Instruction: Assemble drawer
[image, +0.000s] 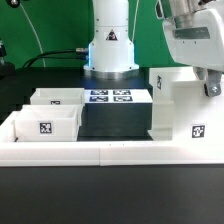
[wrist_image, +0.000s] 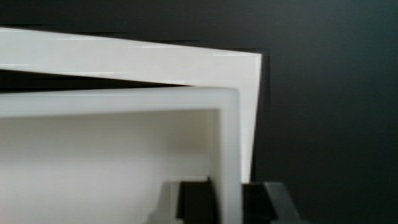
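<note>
The tall white box housing (image: 180, 108) stands on the exterior view's right and bears square tags. My gripper (image: 209, 86) grips the top of its near wall. In the wrist view the gripper (wrist_image: 228, 202) has one dark finger (wrist_image: 192, 203) on each side of the housing's thin near wall (wrist_image: 228, 140), so it is shut on that wall. Two small open-top trays sit on the exterior view's left: one nearer the front (image: 45, 122) and one behind it (image: 55, 97), both tagged.
The marker board (image: 108, 97) lies flat in front of the robot base (image: 108, 50). A low white rail (image: 110, 151) runs along the front of the work area and joins another on the left. Black table shows between the trays and the housing.
</note>
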